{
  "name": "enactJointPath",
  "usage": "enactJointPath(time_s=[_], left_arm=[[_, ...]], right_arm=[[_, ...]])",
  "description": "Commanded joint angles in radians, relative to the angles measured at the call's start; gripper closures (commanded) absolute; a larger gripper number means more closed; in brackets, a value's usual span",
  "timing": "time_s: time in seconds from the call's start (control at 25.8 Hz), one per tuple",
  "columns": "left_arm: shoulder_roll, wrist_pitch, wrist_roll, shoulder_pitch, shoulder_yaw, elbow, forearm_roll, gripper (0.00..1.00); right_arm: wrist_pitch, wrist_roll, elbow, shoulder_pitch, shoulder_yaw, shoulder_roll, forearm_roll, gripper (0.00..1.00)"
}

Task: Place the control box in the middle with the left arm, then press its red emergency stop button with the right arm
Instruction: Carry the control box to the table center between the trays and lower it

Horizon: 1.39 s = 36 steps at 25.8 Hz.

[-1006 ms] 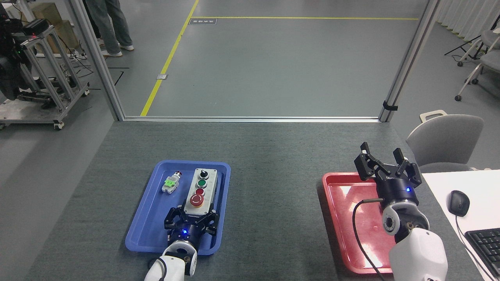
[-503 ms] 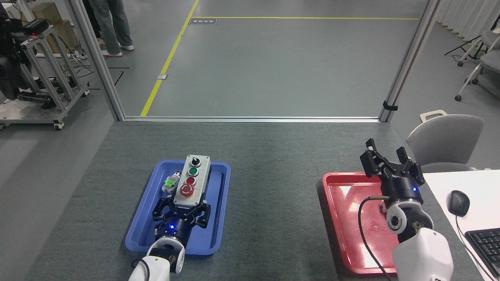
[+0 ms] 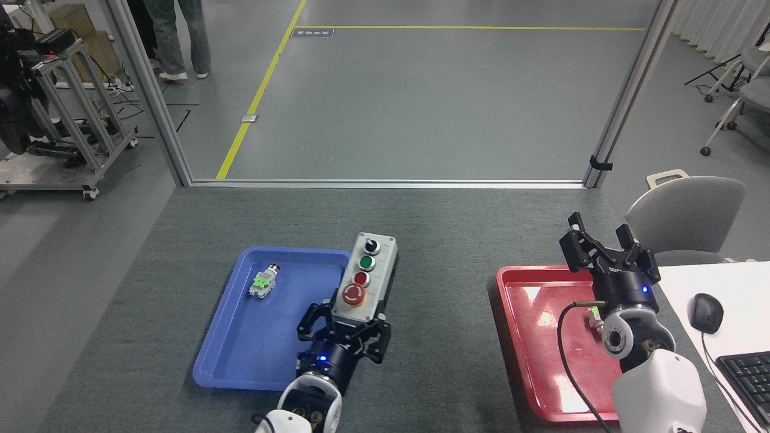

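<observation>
The control box (image 3: 368,270), light-grey lid over a black base, hangs above the right rim of the blue tray (image 3: 240,337), tilted a little to the right. Its near end sits in my left gripper (image 3: 344,322), which is shut on it. Closest to that gripper on the lid is the red emergency stop button (image 3: 354,294) with its yellow collar. Beyond it come a small red button, a green button and a black knob. My right gripper (image 3: 604,243), with a thin black looping cable, stands open over the far right corner of the red tray (image 3: 529,343), far from the box.
A small green-tagged push-button part (image 3: 263,282) lies in the blue tray. Bare dark-grey tabletop (image 3: 445,313) lies between the trays. A white desk with a mouse (image 3: 705,313) and keyboard is at the right, a grey chair (image 3: 686,216) behind it. A person's legs stand far back left.
My left gripper has lifted the control box out of the blue tray and carried it right, to the tray's right rim. The right gripper has drifted slightly right and back.
</observation>
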Motion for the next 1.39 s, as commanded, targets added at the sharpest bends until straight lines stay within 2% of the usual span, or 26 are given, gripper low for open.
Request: enactJointPath(time_s=[0.0, 0.23, 0.46, 0.66, 0.74, 0.77, 0.81, 0.89, 0.97, 1.08, 1.2, 1.35], left_arm=[[-0.039, 0.004, -0.002, -0.017, -0.094, 0.063, -0.005, 1.00], [-0.039, 0.062, -0.002, -0.064, -0.260, 0.137, -0.003, 1.00], [-0.040, 0.084, -0.004, -0.097, -0.317, 0.247, 0.000, 1.00], [-0.040, 0.085, -0.004, -0.111, -0.317, 0.301, 0.006, 1.00], [-0.040, 0.087, -0.004, -0.112, -0.317, 0.306, 0.006, 0.70], [-0.040, 0.087, -0.005, -0.112, -0.315, 0.306, 0.006, 0.51], [-0.040, 0.088, -0.005, -0.114, -0.314, 0.304, 0.006, 0.38], [-0.040, 0.099, -0.005, -0.115, -0.315, 0.303, 0.008, 0.27], [-0.040, 0.107, -0.004, -0.115, -0.317, 0.295, 0.008, 0.09], [-0.039, 0.107, -0.004, -0.114, -0.318, 0.279, 0.009, 0.03], [-0.034, 0.096, -0.002, -0.101, -0.317, 0.252, 0.011, 0.02], [-0.008, 0.081, -0.004, -0.026, -0.314, 0.135, 0.012, 0.02]], right_arm=[[-0.003, 0.003, 0.000, -0.002, 0.000, -0.016, 0.005, 0.00], [-0.006, 0.007, 0.000, 0.000, 0.000, -0.023, 0.025, 0.00], [-0.005, 0.007, 0.000, 0.002, 0.002, -0.023, 0.045, 0.00], [-0.005, 0.007, 0.002, 0.003, 0.003, -0.028, 0.043, 0.00], [-0.005, 0.007, 0.002, 0.003, 0.002, -0.042, 0.043, 0.00], [-0.005, 0.007, 0.002, 0.003, 0.002, -0.042, 0.043, 0.00], [-0.003, 0.007, 0.002, 0.002, 0.002, -0.042, 0.042, 0.00], [-0.003, 0.007, 0.002, 0.002, 0.002, -0.042, 0.042, 0.00], [-0.003, 0.007, 0.003, 0.003, 0.003, -0.042, 0.042, 0.00], [-0.003, 0.007, 0.003, 0.005, 0.006, -0.040, 0.042, 0.00], [-0.003, 0.007, 0.003, 0.009, 0.009, -0.042, 0.043, 0.00], [-0.005, 0.007, 0.003, 0.012, 0.009, -0.040, 0.043, 0.01]])
